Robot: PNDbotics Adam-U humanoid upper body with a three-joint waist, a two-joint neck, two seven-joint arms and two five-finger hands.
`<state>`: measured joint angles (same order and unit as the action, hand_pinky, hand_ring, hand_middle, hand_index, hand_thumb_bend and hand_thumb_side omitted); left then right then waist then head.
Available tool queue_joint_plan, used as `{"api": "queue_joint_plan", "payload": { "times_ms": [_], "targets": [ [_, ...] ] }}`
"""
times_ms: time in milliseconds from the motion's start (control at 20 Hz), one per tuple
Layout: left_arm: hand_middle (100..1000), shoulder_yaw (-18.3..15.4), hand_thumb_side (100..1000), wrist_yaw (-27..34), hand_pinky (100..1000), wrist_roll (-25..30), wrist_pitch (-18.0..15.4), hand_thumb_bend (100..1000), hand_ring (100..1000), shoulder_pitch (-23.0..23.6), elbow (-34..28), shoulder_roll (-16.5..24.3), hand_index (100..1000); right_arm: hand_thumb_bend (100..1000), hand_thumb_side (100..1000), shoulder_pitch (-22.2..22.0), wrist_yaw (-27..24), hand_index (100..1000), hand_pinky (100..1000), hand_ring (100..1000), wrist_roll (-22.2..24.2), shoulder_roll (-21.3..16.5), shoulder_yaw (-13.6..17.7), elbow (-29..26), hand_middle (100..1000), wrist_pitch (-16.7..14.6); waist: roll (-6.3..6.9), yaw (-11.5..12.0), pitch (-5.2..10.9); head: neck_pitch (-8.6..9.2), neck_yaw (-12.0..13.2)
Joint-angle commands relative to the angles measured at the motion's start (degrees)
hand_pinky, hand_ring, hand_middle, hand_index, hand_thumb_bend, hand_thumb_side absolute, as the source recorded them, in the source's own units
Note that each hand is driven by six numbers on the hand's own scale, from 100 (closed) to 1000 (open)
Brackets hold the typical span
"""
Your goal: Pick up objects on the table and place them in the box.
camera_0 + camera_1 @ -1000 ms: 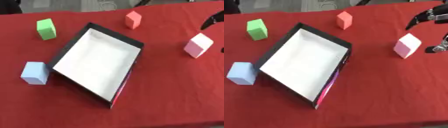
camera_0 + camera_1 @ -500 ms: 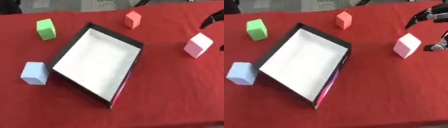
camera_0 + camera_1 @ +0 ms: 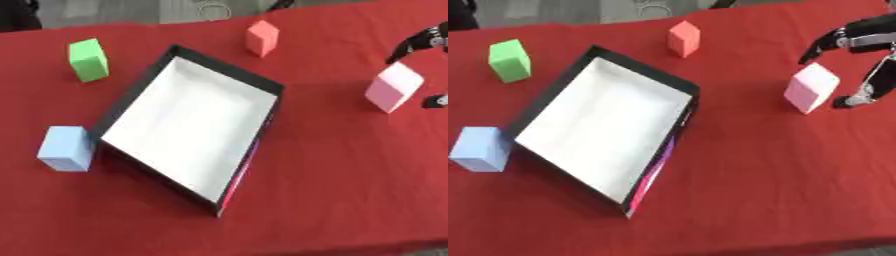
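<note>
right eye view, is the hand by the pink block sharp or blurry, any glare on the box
Right eye view: the right hand is soft and smeared beside the pink block; the box floor is bright white, with no hard glare spot. Left eye view: equally soft, and the hand is mostly cut off at the right edge.

Pink (image 3: 810, 88), green (image 3: 510, 60), blue (image 3: 479, 148), coral (image 3: 684, 37) blocks; red table (image 3: 780, 170).

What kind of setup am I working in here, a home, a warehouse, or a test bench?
Most likely a lab or demo test bench: a table under a plain red cloth, an empty white-lined box and plain coloured foam-like blocks such as the pink block beside the right robot hand. Nothing household shows.
</note>
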<state>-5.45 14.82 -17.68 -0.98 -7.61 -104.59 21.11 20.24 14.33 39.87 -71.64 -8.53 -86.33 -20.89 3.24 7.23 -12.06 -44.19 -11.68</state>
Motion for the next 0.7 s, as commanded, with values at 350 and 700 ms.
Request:
{"api": "queue_joint_plan", "payload": {
  "times_ms": [350,700],
  "targets": [
    [720,0.0,787,0.3,904,0.3,0.1,153,638,-0.5,-0.6,0.7,818,439,170,2.9,2.5,911,946,914,-0.5,-0.5,-0.3,3.9,867,-0.2,0.83,0.4,-0.47,0.08,-0.4],
    [721,0.2,791,0.3,904,0.5,0.2,152,638,-0.6,-0.7,0.5,818,432,168,4.7,3.3,909,945,913,-0.6,0.7,-0.9,6.2,870,-0.7,0.99,0.6,-1.0,0.08,-0.9]
  ]
}}
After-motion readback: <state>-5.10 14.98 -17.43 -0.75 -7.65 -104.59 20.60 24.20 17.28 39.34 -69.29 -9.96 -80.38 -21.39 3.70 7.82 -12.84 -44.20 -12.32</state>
